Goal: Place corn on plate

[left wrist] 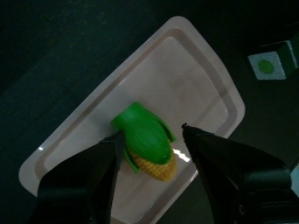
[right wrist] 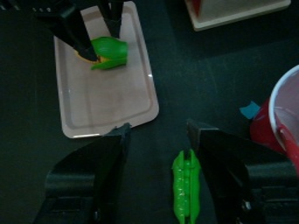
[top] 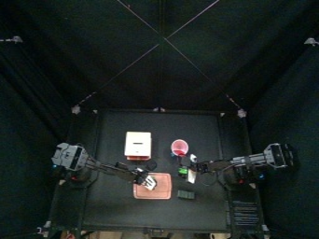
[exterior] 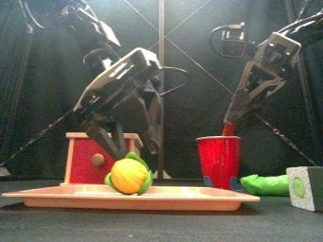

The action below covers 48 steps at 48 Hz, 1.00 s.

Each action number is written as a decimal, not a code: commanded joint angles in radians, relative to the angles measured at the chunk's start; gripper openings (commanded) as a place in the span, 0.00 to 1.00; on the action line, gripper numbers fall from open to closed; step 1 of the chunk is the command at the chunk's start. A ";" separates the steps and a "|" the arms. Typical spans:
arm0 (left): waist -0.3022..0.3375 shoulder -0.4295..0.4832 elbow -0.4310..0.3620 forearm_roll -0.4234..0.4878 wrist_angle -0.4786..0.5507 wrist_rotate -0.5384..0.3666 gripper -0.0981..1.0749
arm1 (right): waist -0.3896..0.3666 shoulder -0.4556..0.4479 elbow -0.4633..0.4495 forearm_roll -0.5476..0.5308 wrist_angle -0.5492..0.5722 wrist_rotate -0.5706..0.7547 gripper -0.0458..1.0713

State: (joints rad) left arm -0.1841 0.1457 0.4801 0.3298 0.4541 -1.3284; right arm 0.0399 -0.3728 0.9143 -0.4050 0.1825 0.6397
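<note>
Left gripper (exterior: 127,151): jaws standing wide, straddling corn (left wrist: 149,144) without pinching it, gripping nothing. Corn lying on plate (left wrist: 176,61), yellow cob with green husk, toward one end of the tray. Placement looking done; remaining only to lift clear without nudging the cob. Left arm hanging steeply down over plate, wrist bent, jaws pointing at table. Right gripper (right wrist: 155,140): jaws spread, empty, hovering above green pea pod (right wrist: 184,184) beside red cup (exterior: 218,159), resting well apart from plate.
</note>
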 commanded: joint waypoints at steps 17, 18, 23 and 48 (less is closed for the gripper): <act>0.003 -0.055 -0.023 0.041 -0.006 0.003 0.86 | 0.002 -0.018 -0.015 -0.002 -0.006 0.002 0.83; 0.002 -0.058 -0.021 0.043 -0.005 0.003 0.86 | 0.002 -0.018 -0.017 -0.002 -0.006 0.002 0.83; 0.003 -0.063 -0.017 0.041 -0.005 0.002 0.86 | 0.002 -0.018 -0.017 -0.002 -0.006 0.002 0.83; 0.003 -0.063 -0.017 0.040 0.044 0.003 0.86 | 0.002 -0.018 -0.014 0.000 -0.006 0.002 0.83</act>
State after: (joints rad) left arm -0.1841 0.1058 0.4801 0.3666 0.4847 -1.3269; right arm 0.0414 -0.3728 0.9143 -0.4065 0.1825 0.6397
